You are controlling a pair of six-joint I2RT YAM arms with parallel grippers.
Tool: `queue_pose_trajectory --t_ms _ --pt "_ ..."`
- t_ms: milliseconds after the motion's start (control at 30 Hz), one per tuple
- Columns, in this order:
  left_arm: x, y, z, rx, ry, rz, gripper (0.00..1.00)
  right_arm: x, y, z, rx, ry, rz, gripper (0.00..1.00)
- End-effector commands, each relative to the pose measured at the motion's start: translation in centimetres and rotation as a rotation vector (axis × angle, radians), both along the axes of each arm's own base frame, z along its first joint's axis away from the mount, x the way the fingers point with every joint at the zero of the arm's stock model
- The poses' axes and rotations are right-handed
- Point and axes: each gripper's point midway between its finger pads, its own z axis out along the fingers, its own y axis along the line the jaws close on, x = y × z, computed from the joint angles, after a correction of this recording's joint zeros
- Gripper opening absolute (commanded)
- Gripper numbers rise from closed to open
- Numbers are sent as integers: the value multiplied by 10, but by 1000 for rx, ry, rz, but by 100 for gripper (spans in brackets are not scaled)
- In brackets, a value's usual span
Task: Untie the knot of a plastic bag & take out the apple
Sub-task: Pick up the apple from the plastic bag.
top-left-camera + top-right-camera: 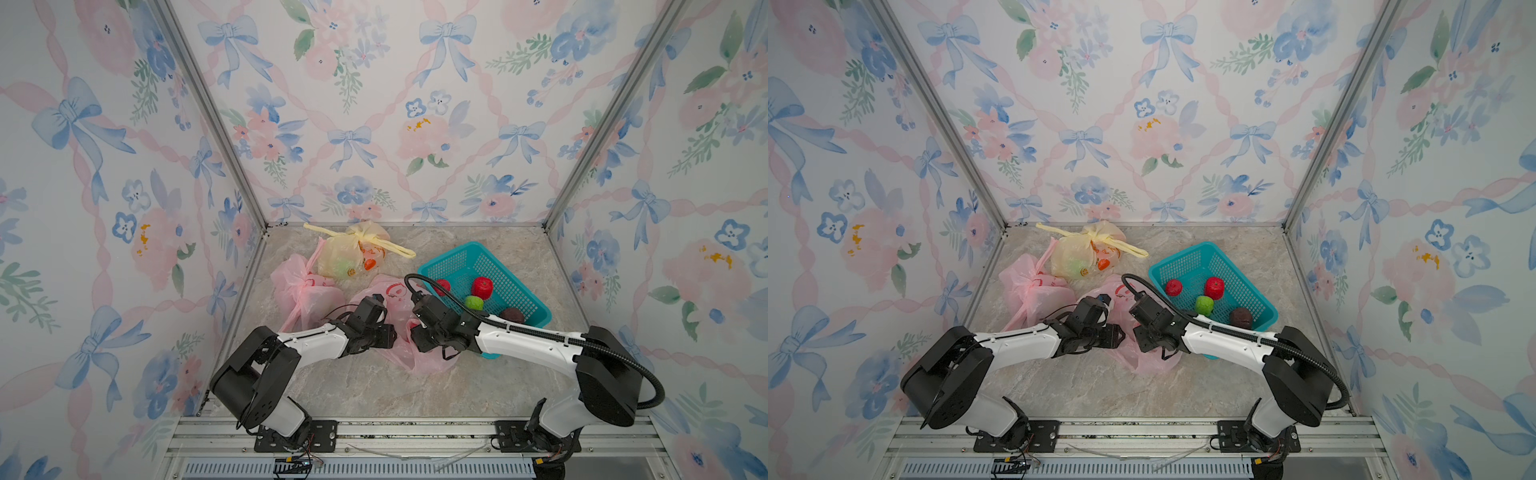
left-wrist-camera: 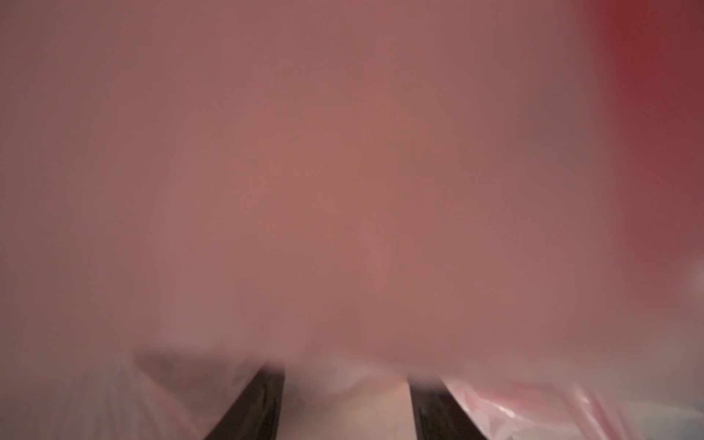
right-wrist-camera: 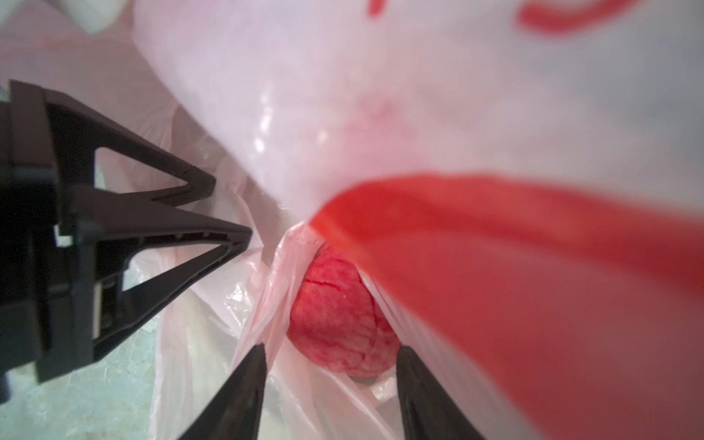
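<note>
A pink plastic bag (image 1: 395, 291) (image 1: 1121, 291) with red print lies mid-table between my two grippers. Its mouth gapes in the right wrist view, and a red apple (image 3: 335, 304) lies inside. No knot shows on this bag. My right gripper (image 3: 331, 348) (image 1: 411, 332) is open at the mouth, its fingertips either side of the apple and just short of it. My left gripper (image 2: 346, 375) (image 1: 395, 333) faces it from the other side, jaws apart. Pink film covers and blurs the left wrist view. The left fingers (image 3: 228, 236) rest against the bag's edge.
A second pink bag (image 1: 303, 291) and a tied yellow bag (image 1: 353, 253) lie behind to the left. To the right, a teal basket (image 1: 515, 282) holds two red fruits (image 1: 482, 287), a green one (image 1: 473, 302) and a dark one (image 1: 512, 316). Patterned walls enclose three sides.
</note>
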Motion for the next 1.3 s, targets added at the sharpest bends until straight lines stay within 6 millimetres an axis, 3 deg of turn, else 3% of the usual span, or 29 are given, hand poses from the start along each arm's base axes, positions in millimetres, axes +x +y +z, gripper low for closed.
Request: queue_pose_trajectory --t_ms 0,133,533,600,667,733,867,967,1133,1267 --pt "-8 12 -14 54 50 7 55 17 1 7 29 -37 -56 56" --pt "-8 14 -14 59 53 8 55 17 6 11 72 -37 -51 56" --pt "-6 16 -15 66 54 12 55 19 1 -18 21 33 -69 55" --pt "-6 16 -15 67 54 12 55 19 0 -32 -2 63 -74 55" --pt "-4 15 -14 65 51 12 55 20 1 -39 -5 82 -71 60" --pt "-4 16 -14 67 54 12 55 20 4 -41 2 89 -65 76" --pt "-4 16 -14 69 53 11 55 24 6 -42 11 83 -62 80" --pt "-3 17 -14 73 53 12 55 27 4 -42 11 80 -66 76" --pt "-2 20 -15 81 54 20 55 25 2 -22 45 52 -58 51" --pt "-2 21 -16 85 57 22 55 22 0 10 97 -12 -36 51"
